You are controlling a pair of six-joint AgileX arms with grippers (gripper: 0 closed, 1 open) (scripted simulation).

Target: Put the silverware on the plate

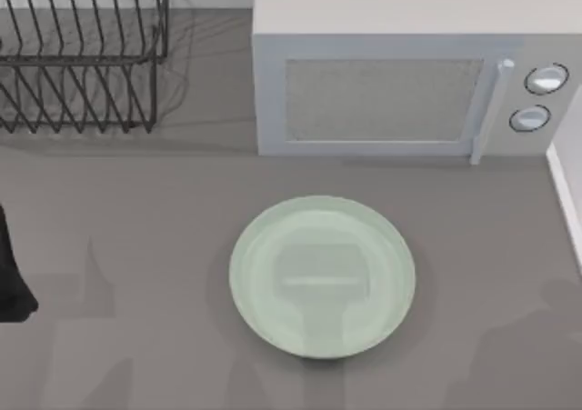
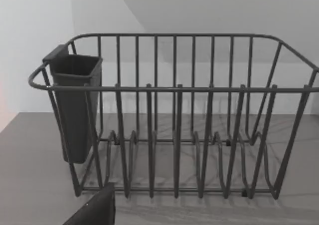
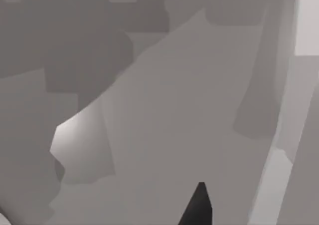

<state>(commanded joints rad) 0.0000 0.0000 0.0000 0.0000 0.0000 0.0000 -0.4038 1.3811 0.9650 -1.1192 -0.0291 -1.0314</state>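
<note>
Presently your round, glossy pale-green plate (image 1: 323, 276) sits bare at table centre, before the grey microwave (image 1: 400, 74). The spoon's place cannot be told. Left arm (image 1: 11, 274) faces the dark wire dish rack (image 2: 174, 115); its grip cannot be told. Judged step: locating the silverware.

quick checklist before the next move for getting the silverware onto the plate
1. Round glossy pale-green plate bare and ready at the table's middle: ok.
2. Spoon located: not ok; none lies on the plate or on the grey table around it.
3. Dark wire dish rack and its dark utensil cup checked for the spoon: cannot tell; the slots look bare, the cup's inside is hidden.
4. Grey microwave clear of the plate: ok, it stands behind, apart.
5. Left arm at the table's left edge, facing the rack: ok.
6. Gripper fingers ready: cannot tell.
</note>
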